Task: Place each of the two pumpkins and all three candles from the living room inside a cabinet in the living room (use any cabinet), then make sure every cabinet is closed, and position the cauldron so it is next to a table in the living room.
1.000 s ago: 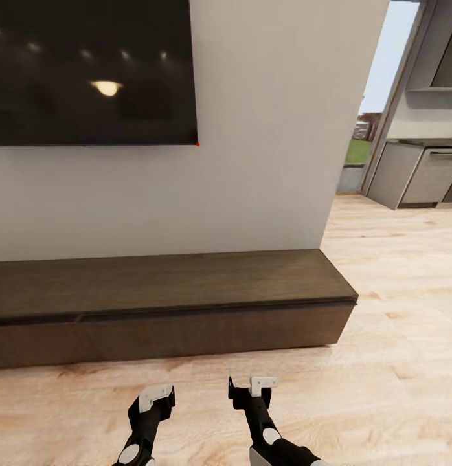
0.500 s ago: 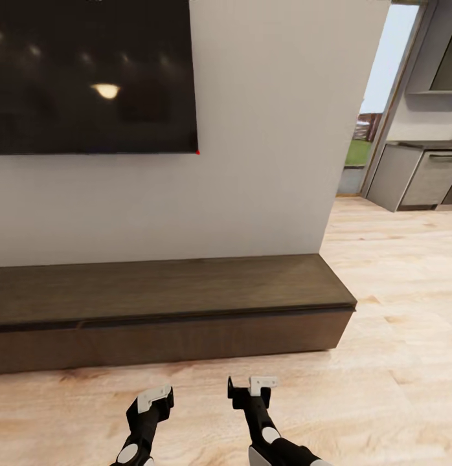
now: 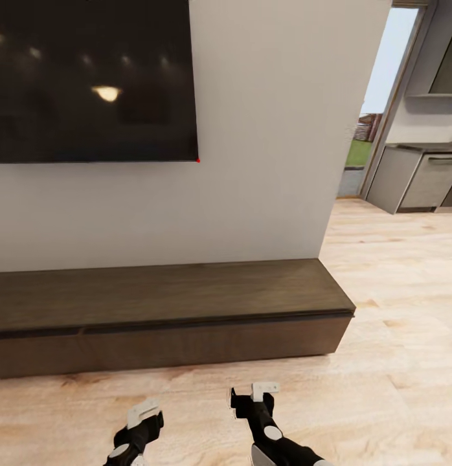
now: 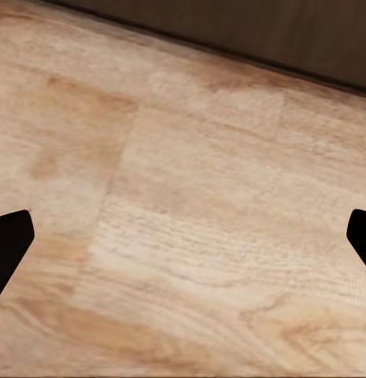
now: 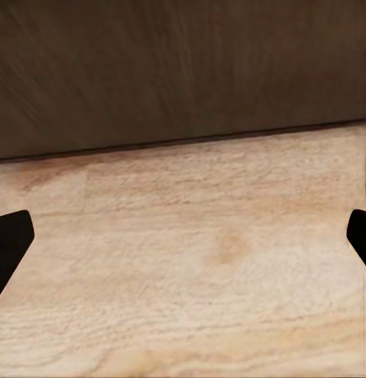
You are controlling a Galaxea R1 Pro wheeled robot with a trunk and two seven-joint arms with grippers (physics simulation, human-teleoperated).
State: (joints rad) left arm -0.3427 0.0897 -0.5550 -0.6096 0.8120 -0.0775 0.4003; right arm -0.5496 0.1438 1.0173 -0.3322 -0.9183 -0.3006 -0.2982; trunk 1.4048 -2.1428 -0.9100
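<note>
The cabinet [image 3: 168, 310], a long low dark-brown unit, stands against the white wall with its drawer fronts flush and shut. My left gripper [image 3: 142, 417] hovers low over the plank floor in front of it, open and empty. My right gripper [image 3: 255, 396] is beside it, a little closer to the cabinet, also open and empty. In the left wrist view the fingertips [image 4: 9, 244] sit far apart over bare floor, with the cabinet base [image 4: 253, 31] at the edge. The right wrist view faces the cabinet front [image 5: 183, 71]. The pumpkins, candles, cauldron and table are out of view.
A large black TV [image 3: 90, 77] hangs on the wall above the cabinet. To the right of the wall's end, an opening [image 3: 375, 129] leads to a kitchen with grey units [image 3: 420, 178]. Light wood floor [image 3: 394, 362] stretches in front and to the right.
The whole picture has slid down a little, so the camera has moved. My left gripper has dropped lower and slightly left in the head view. The right gripper has barely moved.
</note>
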